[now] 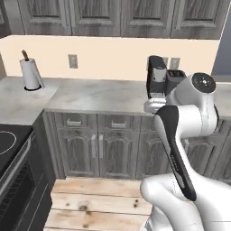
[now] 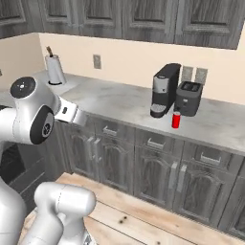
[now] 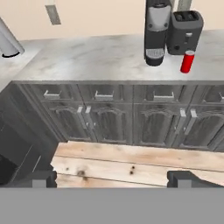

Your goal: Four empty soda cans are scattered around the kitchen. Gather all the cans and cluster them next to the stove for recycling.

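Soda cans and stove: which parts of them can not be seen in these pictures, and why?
- Red can: stands before the toaster in the right base and hand views; in the left base view the arm covers that spot.
- Other cans: none can be made out on this counter.
- Stove: cut off by the left edge of the left base view.

On the bench (image 3: 87, 61), the coffee maker (image 3: 156, 30) stands toward the back wall, with the toaster (image 3: 187, 26) just beside it at 3 o'clock. The can (image 3: 187, 61) stands in front of the toaster, at 4 o'clock from the coffee maker (near both). The towel roll (image 2: 55, 69) stands well apart at 9 o'clock, on the corner run. The stove (image 1: 9, 144) sits left of the cabinets (image 3: 127, 118), its top level with the bench.
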Available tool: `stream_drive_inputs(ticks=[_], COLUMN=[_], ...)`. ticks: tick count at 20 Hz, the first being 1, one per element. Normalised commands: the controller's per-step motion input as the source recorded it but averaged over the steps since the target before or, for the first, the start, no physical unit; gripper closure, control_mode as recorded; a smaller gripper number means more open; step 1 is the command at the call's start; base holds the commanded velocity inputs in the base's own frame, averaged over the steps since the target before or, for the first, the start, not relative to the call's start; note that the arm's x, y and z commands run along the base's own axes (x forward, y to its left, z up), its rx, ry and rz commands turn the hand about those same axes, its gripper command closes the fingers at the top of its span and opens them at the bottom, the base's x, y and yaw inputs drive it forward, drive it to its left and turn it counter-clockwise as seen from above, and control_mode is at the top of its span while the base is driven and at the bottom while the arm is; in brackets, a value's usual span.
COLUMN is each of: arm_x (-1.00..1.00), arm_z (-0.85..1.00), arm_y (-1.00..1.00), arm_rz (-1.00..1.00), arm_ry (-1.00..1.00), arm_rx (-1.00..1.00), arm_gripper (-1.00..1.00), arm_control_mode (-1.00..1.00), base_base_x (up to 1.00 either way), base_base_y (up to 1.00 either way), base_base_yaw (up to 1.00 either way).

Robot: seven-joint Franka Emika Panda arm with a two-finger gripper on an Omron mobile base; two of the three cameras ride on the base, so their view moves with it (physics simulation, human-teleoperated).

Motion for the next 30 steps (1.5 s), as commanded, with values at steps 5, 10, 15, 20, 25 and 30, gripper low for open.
stream_drive_inputs(ticks=[5, 10, 15, 20, 25, 30], arm_x=[0.00, 0.00, 0.00, 0.00, 0.00, 0.00], arm_z=[0.00, 0.00, 0.00, 0.00, 0.00, 0.00], arm_y=[0.00, 0.00, 0.00, 0.00, 0.00, 0.00], arm_rz=[0.00, 0.00, 0.00, 0.00, 0.00, 0.00], arm_ry=[0.00, 0.00, 0.00, 0.00, 0.00, 0.00], arm_rx=[0.00, 0.00, 0.00, 0.00, 0.00, 0.00], arm_gripper=[-1.00, -1.00, -1.00, -1.00, -1.00, -1.00], arm_control_mode=[1.00, 1.00, 1.00, 1.00, 1.00, 1.00], base_base_x=[0.13, 0.20, 0.38, 0.61, 0.65, 0.58], base_base_y=[-0.53, -0.55, -0.51, -0.39, -0.16, 0.00], base_base_yaw=[-0.31, -0.28, -0.22, -0.15, -0.08, -0.06])
